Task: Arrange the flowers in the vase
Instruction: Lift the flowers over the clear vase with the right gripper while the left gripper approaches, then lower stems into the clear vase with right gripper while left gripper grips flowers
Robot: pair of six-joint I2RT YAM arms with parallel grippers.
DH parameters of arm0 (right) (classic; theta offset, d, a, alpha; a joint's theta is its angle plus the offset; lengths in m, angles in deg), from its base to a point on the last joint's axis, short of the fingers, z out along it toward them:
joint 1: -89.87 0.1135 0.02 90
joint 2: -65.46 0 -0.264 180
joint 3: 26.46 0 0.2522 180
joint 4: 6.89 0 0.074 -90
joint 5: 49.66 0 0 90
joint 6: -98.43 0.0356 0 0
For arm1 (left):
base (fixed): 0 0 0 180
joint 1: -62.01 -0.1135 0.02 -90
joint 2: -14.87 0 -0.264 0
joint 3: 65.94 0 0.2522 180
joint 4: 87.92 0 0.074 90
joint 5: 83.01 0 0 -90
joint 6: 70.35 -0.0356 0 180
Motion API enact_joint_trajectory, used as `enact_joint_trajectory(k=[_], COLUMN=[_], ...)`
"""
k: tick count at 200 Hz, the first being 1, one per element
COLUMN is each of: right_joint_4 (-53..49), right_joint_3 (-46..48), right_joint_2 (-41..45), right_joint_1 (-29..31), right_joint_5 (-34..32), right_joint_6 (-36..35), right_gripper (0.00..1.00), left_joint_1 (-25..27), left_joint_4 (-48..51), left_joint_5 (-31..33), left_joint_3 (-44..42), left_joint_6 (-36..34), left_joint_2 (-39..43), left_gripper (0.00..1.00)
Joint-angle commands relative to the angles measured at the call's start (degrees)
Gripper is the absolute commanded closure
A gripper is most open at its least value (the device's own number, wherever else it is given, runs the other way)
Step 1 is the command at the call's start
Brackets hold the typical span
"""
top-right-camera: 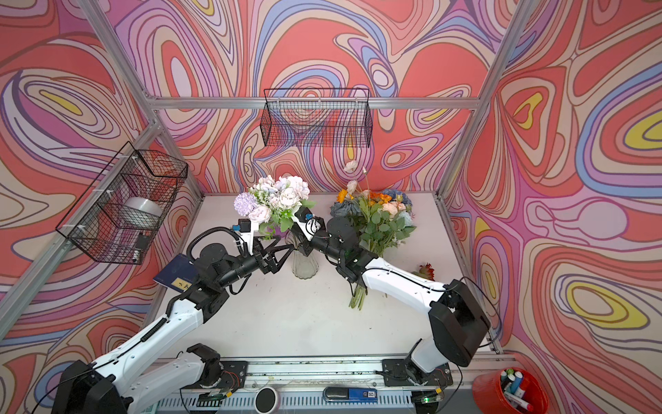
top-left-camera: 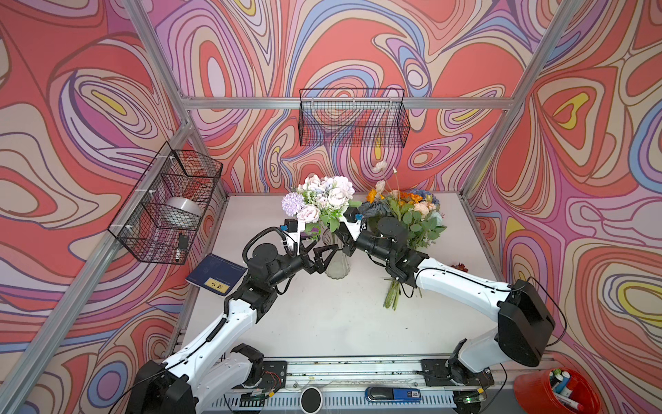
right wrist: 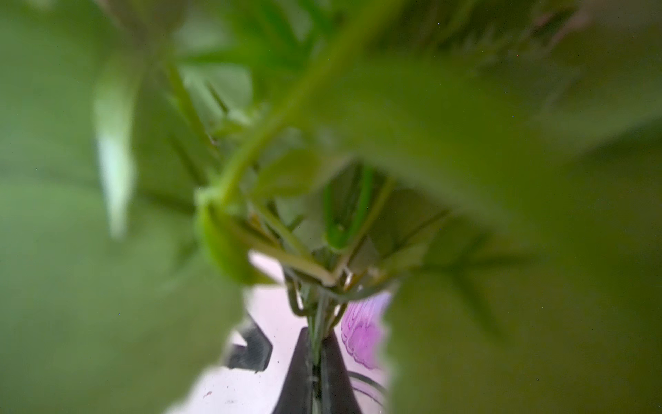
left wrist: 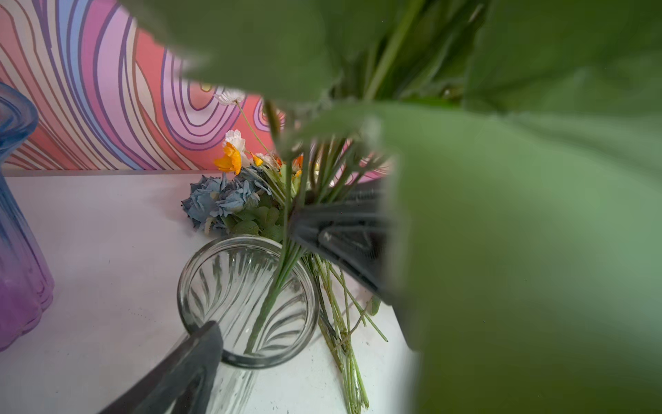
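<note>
Arms: 2, the left arm (top-left-camera: pixel 215 333) and the right arm (top-left-camera: pixel 462 283).
Vases: 2, i.e. 1 clear glass vase (top-left-camera: pixel 336 267) and 1 purple-blue vase (left wrist: pixel 18 233).
Flower bunches: 2, the pastel bunch (top-left-camera: pixel 324 200) and the orange-blue bunch (top-left-camera: pixel 408 215), plus 1 loose red flower (top-left-camera: pixel 459 267).
Wire baskets: 2, the back basket (top-left-camera: pixel 353 122) and the side basket (top-left-camera: pixel 154 247), w/ 1 metal bowl (top-left-camera: pixel 182 208) in the side one.
Booklet (top-left-camera: pixel 215 274): 1.
Red cup (top-left-camera: pixel 530 390): 1, holding markers (top-left-camera: pixel 564 383); exact no. can't tell.

Bare table (top-left-camera: pixel 322 322) in front of the vase (top-left-camera: pixel 336 267) gives me room. The vase mouth is crowded: my left gripper (top-left-camera: pixel 329 258) straddles it, right gripper (top-left-camera: pixel 345 243) pinches stems (left wrist: pixel 286 258) above, and loose flowers (top-left-camera: pixel 415 222) block back right.
</note>
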Motion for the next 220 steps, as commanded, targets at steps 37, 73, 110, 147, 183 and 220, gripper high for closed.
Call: enact_joint_trajectory(k=[37,73,110,147,183,220], right_joint_4=[-1.30,-1.60,-1.95,-4.43,-7.18,-9.56], right_joint_3=[3.20,4.48,4.13,2.17,0.54,-0.57], right_joint_2=[0.38,-0.19,-1.35,-2.29,-3.65,-3.96], right_joint_1=[0.88,0.89,0.90,0.98,1.23,1.40], right_joint_5=[-1.76,-2.97,-2.58,-3.34,-3.91,-3.89], right_joint_6=[-1.94,-2.21,-1.20,0.45,0.76,1.21], right_gripper=[1.00,1.00,1.00,1.00,1.00,0.93], left_joint_1=[-1.33,-1.28,-1.35,-1.31,-1.27,-1.25], left_joint_4=[-11.36,-14.33,-15.43,-15.84,-17.21,-18.12], left_joint_5=[0.88,4.98,6.54,7.50,10.50,11.51], left_joint_3=[3.90,2.58,1.66,1.47,0.34,-0.95], left_joint_6=[3.12,4.28,4.51,4.41,5.62,6.61], left_joint_2=[-6.55,-8.39,-9.66,-11.16,-13.62,-16.02], left_gripper=[0.00,0.00,0.07,0.19,0.19,0.20])
